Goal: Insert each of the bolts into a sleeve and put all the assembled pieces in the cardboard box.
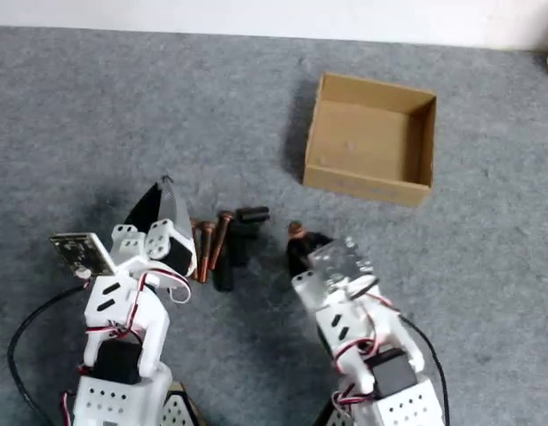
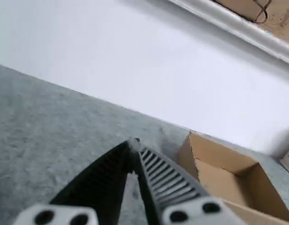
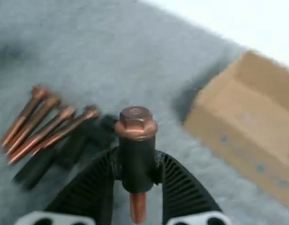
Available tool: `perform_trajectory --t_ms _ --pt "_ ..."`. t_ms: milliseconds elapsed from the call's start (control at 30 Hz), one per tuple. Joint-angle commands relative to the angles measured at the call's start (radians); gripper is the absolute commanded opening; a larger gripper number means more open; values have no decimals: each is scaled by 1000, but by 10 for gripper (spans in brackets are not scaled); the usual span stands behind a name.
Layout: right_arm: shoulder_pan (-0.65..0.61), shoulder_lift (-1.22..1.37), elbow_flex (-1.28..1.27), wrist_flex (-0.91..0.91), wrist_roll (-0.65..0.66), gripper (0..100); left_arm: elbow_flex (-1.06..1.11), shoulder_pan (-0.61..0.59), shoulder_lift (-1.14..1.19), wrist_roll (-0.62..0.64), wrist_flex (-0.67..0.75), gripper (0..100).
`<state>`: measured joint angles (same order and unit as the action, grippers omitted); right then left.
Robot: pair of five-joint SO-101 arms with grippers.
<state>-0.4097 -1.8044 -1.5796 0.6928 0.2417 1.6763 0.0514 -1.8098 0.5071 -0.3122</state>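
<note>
Fabric in grey is covering the bench (image 1: 78,115) under everything we are counting. At the left, the left pincer (image 2: 133,146) is hanging closed on nothing, its tips touching. Next we are seeing four loose copper bolts (image 3: 41,126) lying side by side, with black sleeves (image 3: 71,147) just beside them, too overlapped for us to count. The right pincer (image 3: 136,159) is clamping one sleeved bolt (image 3: 136,133) upright. One cardboard box (image 1: 371,138) is sitting at the right, its print too blurred for reading.

The table (image 1: 78,106) was lit evenly. In the high view a soft shadow was thrown from the cardboard box (image 1: 367,185) toward nine o'clock. The wall (image 2: 135,56) was brightly lit. A dull sheen was caught on the bolt (image 3: 136,123) head; the sleeve (image 3: 136,161) beneath was seen dark.
</note>
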Motion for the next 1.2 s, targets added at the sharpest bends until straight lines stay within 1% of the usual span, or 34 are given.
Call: perform_trajectory --t_ms 0,100,167,300,367,433,600,733,800,900,1033,1100,1167 --pt "77 127 131 1 63 5 21 -2 -4 -11 20 8" --pt "90 372 278 -1 95 5 21 -7 -4 -11 18 8" --pt "128 576 426 -1 92 5 21 -7 -4 -11 18 8" --pt "222 997 806 4 94 5 21 -8 -4 -11 17 8" --pt "259 1204 1021 35 97 5 21 -8 -4 -12 17 8" --pt "288 1417 1268 111 98 5 21 -8 -4 -17 15 8" --pt "344 1983 1986 412 98 5 21 -4 -2 -17 12 8" --pt "377 2408 2537 616 100 5 21 -2 -4 -18 0 8" --pt "381 2598 2784 687 138 5 21 -1 -4 -18 0 8" --pt "381 2847 3105 746 203 5 21 -1 -4 -18 0 8" --pt "394 3096 3340 809 203 5 21 -1 -4 -18 0 8" --pt "401 3158 3381 814 206 5 21 -1 -4 -18 0 8" --pt "415 3192 3367 814 204 5 21 -1 -4 -18 0 8"
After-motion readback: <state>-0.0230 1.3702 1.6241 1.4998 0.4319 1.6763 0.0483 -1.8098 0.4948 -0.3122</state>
